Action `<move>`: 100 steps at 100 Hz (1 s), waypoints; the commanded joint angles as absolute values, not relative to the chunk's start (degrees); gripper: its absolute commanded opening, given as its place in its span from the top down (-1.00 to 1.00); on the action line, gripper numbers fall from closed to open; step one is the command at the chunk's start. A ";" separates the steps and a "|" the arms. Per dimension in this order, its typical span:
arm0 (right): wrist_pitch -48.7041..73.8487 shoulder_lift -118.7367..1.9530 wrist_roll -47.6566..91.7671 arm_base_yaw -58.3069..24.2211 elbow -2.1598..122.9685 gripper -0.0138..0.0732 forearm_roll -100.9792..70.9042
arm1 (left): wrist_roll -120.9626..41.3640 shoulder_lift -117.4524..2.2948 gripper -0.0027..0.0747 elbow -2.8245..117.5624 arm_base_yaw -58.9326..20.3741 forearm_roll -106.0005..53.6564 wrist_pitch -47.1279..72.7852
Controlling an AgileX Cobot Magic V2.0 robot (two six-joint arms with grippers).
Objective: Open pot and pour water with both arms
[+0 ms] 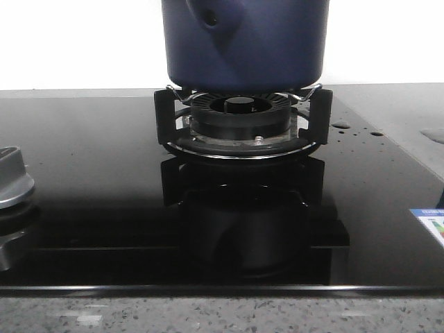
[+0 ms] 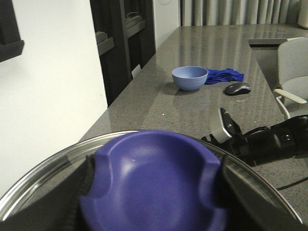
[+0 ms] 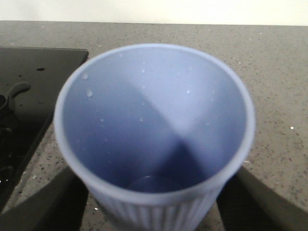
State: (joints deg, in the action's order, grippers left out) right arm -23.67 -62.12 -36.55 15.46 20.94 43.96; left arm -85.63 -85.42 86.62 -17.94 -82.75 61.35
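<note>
The dark navy pot (image 1: 246,41) stands on the black ringed burner (image 1: 239,118) at the back of the cooktop; its top is cut off by the front view. My left gripper (image 2: 154,195) is shut on the blue knob (image 2: 154,183) of a glass lid with a metal rim (image 2: 45,175), held over the grey counter. My right gripper (image 3: 154,211) is shut on a pale blue ribbed cup (image 3: 154,120), upright, with droplets on its inner wall. Neither gripper shows in the front view.
On the glossy black cooktop (image 1: 104,173) are a silver control knob (image 1: 12,177) at the left and water drops (image 1: 341,125) at the right. On the counter lie a blue bowl (image 2: 189,78), a blue cloth (image 2: 224,75) and a mouse (image 2: 237,88). A black arm (image 2: 269,142) reaches in nearby.
</note>
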 commanded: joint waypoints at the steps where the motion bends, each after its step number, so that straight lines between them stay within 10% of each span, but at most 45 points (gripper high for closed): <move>1: -26.27 -62.11 -36.67 15.68 21.81 0.08 43.71 | -85.49 -83.09 0.44 88.80 -18.32 -88.56 60.61; 22: -31.01 -62.05 -36.67 15.68 21.81 -0.87 43.71 | -85.49 -83.09 0.44 88.80 -18.32 -87.47 60.71; 100: -26.37 -34.57 -36.67 14.20 22.04 -0.80 44.37 | -88.52 -90.42 0.44 88.80 -19.69 -88.07 57.67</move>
